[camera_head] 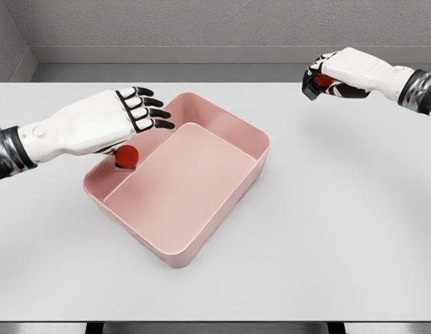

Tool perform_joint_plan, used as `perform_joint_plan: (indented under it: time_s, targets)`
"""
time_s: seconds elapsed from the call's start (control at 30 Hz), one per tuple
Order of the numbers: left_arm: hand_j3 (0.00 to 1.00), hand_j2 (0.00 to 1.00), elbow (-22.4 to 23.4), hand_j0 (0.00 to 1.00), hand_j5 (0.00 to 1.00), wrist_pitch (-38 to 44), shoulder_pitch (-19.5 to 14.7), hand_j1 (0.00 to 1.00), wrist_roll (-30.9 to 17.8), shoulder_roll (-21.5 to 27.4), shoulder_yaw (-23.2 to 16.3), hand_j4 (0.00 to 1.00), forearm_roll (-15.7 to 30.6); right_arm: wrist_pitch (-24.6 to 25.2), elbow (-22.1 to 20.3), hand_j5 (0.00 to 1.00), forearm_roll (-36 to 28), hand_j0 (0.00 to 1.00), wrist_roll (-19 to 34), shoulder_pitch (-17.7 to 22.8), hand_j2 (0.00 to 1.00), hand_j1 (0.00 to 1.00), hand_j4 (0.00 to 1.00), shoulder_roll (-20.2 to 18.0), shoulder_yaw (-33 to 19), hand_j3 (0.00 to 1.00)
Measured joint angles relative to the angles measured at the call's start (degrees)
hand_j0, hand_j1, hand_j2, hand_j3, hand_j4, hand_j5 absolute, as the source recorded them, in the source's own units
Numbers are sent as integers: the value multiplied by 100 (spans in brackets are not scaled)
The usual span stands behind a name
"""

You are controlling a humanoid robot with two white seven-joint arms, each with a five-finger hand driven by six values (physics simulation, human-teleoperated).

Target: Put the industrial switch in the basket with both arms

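Observation:
A pink rectangular basket [233, 132] sits on the white table, turned at an angle. My left hand [149, 108] hovers over its left corner with the fingers spread and nothing in them. Just under that palm is an industrial switch [125, 156] with a red button on a grey base, inside the basket's left wall; I cannot tell whether it rests on the floor. My right hand [327, 80] is at the far right, well away from the basket, with its fingers curled around a second red-capped switch [323, 79], which they mostly hide.
The white table [340, 229] spreads wide to the right and front of the basket. Its far edge meets a grey wall behind both hands.

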Motion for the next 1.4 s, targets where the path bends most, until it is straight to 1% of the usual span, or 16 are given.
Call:
perform_joint_plan:
  time_s: [0.1,0.2,0.23,0.33,0.43,0.5,0.57,0.63,0.7,0.77,0.87,0.93,1.07,1.13,1.4]
  targets:
    - [89,89,-2,89,89,1,-9,89,2,-12,4,89,5,-1,-43,48,-86,48,-1,18,48,48,48,-7,8,48]
    - [99,99,2,99,99,2,0,99,9,-51,122,99,11,-1,-160,50,-159,50,0,26,50,50,50,-9,18,50]
    - [100,100,3,100,100,2,9,100,10,-69,164,100,13,-1,-194,50,-171,50,0,26,50,50,50,-9,20,50]
    - [100,100,4,100,100,3,114,100,9,-97,252,100,10,-1,-296,50,-201,50,-2,26,50,50,50,-10,26,50]
    - [100,100,12,100,100,3,123,100,6,-100,313,100,17,0,-412,50,-255,50,-4,26,50,50,50,-16,67,50]
    - [100,100,26,100,100,3,202,100,5,-64,366,100,151,0,-467,50,-272,50,-4,26,50,50,50,-17,89,50]
    - [100,100,54,100,100,2,369,100,5,-20,428,100,293,-1,-519,50,-284,50,-4,35,50,50,50,-18,103,50]
    - [100,100,73,100,100,2,624,100,4,45,547,100,400,-1,-602,50,-348,50,-4,26,50,50,50,-25,158,50]
    - [100,100,83,100,100,1,888,100,4,85,780,100,454,0,-669,50,-401,50,-4,26,50,50,50,-31,223,50]
    - [100,100,92,100,100,2,1028,100,4,107,1044,100,501,-2,-802,50,-419,50,-3,35,50,50,50,-34,282,50]
    - [100,100,108,100,100,2,1107,100,5,135,1320,100,586,-2,-1012,50,-504,50,-3,62,50,50,50,-36,353,50]
    - [100,100,116,100,100,3,1169,100,5,154,1421,100,624,-1,-1145,50,-573,50,-3,53,50,50,50,-40,404,50]
    - [100,100,137,100,100,3,1248,100,5,169,1509,100,654,-2,-1370,50,-681,50,-3,53,50,50,50,-40,512,50]
    - [100,100,149,100,100,2,1397,100,5,171,1585,100,656,-2,-1445,50,-711,50,-3,44,50,50,50,-29,561,50]
    - [100,100,162,100,100,3,1415,100,-2,174,1753,100,665,-2,-1848,51,-879,51,-3,35,51,51,51,4,798,51]
